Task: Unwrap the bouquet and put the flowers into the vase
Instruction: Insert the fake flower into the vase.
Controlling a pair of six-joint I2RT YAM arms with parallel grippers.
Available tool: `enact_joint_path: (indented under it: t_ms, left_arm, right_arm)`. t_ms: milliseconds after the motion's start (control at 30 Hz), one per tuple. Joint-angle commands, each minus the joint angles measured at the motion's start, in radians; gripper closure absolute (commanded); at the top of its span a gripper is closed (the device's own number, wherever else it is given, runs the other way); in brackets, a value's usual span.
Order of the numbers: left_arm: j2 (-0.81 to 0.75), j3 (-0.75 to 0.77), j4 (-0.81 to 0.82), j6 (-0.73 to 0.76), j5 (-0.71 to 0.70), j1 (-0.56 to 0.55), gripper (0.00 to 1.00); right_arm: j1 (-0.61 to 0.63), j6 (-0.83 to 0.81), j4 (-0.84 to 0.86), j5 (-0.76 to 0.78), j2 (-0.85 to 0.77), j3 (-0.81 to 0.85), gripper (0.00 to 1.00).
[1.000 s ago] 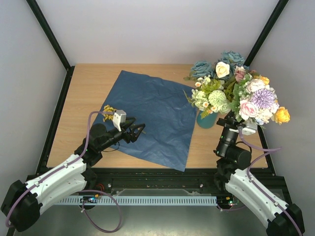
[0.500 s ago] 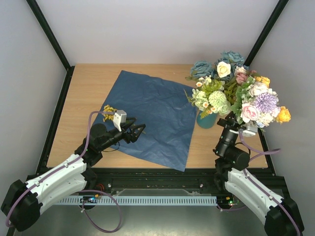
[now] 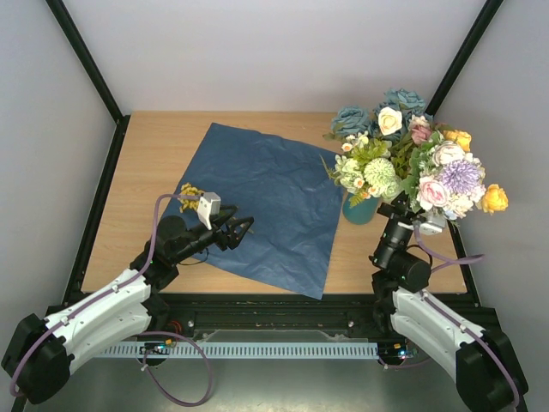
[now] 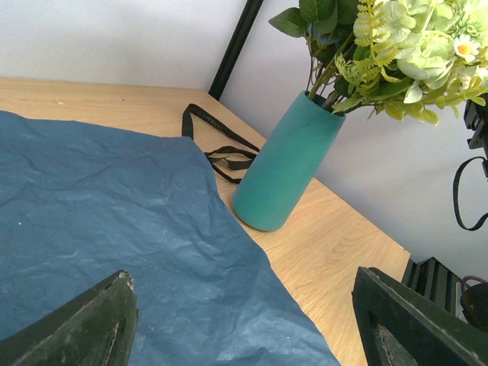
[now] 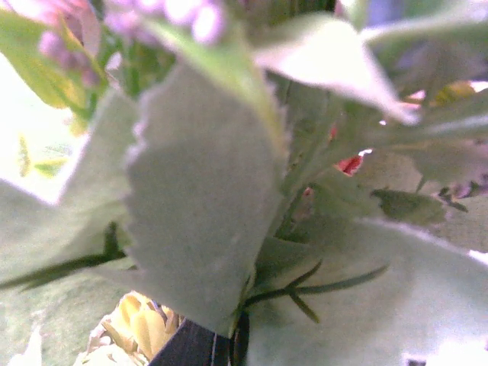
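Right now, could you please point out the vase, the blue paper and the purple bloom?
vase [image 4: 285,164], left wrist view, middle of its teal side.
blue paper [image 3: 266,193], top view, centre of the sheet.
purple bloom [image 3: 461,175], top view, centre of its petals.

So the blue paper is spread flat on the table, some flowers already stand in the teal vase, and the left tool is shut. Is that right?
Not quite: the left tool is open. The left wrist view shows its fingers wide apart above the blue paper. The paper does lie flat, and flowers stand in the teal vase.
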Motion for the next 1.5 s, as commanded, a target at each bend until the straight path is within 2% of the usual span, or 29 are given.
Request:
enact_joint_path:
  t_ms: [0, 467, 1467]
  left_arm:
    - [-0.011, -0.006, 0.030, 0.006, 0.008, -0.005, 0.22]
    - [-0.015, -0.007, 0.029, 0.006, 0.013, -0.005, 0.22]
    - [-0.013, -0.007, 0.031, 0.006, 0.012, -0.005, 0.22]
  right_arm:
    - [-0.016, 0.018, 0.091, -0.011, 0.026, -0.008, 0.99]
    - [-0.055, 0.049, 0.072, -0.023, 0.094, -0.019, 0.99]
    - [-0.058, 0.137, -0.053, 0.021, 0.183, -0.063, 0.98]
